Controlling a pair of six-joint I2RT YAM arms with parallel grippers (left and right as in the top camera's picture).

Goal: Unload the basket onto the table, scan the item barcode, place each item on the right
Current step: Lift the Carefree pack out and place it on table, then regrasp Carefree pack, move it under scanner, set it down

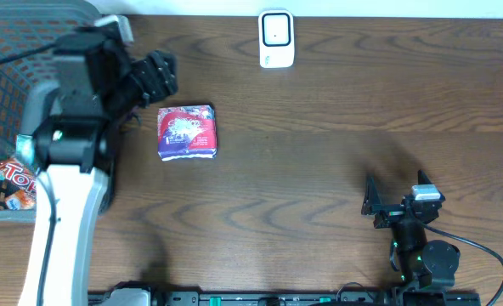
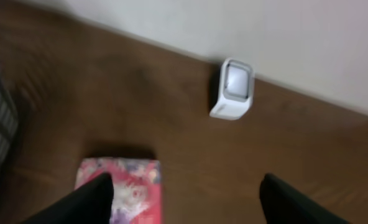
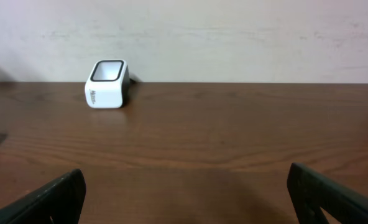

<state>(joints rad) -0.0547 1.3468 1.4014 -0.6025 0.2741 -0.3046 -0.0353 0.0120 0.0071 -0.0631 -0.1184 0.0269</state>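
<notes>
The item, a red, pink and purple packet [image 1: 187, 132], lies flat on the brown table, left of centre. A white barcode scanner [image 1: 276, 39] stands at the far edge. My left gripper [image 1: 165, 75] hovers just up and left of the packet, open, with nothing between its fingers. In the left wrist view the packet [image 2: 134, 186] shows partly under the left finger [image 2: 87, 200] of that gripper [image 2: 187, 202], with the scanner [image 2: 234, 89] farther ahead. My right gripper [image 1: 372, 204] rests open and empty near the front right. From its own wrist camera, this gripper [image 3: 187, 196] faces the scanner [image 3: 107, 83] across bare wood.
A grey wire basket [image 1: 5, 93] stands at the table's left edge, with orange snack packets [image 1: 14, 180] inside. The left arm's white link [image 1: 60, 221] runs along the front left. A pale wall backs the table.
</notes>
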